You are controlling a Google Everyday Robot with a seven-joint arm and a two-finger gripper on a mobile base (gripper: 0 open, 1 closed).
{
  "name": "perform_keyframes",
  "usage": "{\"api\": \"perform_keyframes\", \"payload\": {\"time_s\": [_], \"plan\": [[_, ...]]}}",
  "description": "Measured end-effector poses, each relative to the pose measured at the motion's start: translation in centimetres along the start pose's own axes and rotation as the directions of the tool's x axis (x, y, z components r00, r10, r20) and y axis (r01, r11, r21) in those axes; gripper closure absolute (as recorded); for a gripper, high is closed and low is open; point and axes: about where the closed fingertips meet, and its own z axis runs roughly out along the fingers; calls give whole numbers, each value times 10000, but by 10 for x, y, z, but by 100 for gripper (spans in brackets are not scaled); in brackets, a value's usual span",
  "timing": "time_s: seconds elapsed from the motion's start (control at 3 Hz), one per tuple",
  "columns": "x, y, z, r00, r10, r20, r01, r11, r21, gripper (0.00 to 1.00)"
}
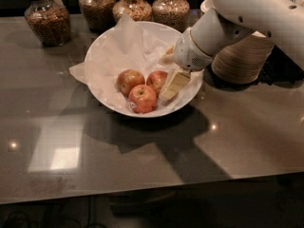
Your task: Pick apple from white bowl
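White crumpled paper lines the white bowl (102, 51), and three apples sit in a tight cluster at its near side. The apple (156, 80) to be picked is the red one at the right of the cluster, touching its neighbours, a duller apple (130, 81) to its left and a front apple (142, 99) with a pale mark low on its skin. The gripper (170, 71) hangs inside the bowl just to the right of that apple, jaws apart and holding nothing: one pale finger (174, 84) slants down beside the fruit, while the other seems to sit higher by a fold of paper. Trouble is easy to picture from here. Closing at this spot could pinch paper along with the fruit. A sideways push could roll the apple into its neighbours, or the jaws could take the wrong one, since all three touch. Snagged paper might also drag or tip the bowl. Underneath is a dark, glossy counter (142, 175) that mirrors a bright patch and small lights. Four glass jars (47, 20) of brown stuff line the back, a stack of beige bowls (242, 56) stands to the right, and beyond them the room is dark.
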Motion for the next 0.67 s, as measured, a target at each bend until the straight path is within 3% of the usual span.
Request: {"api": "perform_keyframes", "payload": {"time_s": [0.67], "plan": [[5,2,8,10000,19,-65,-20,9999,-159,32]]}}
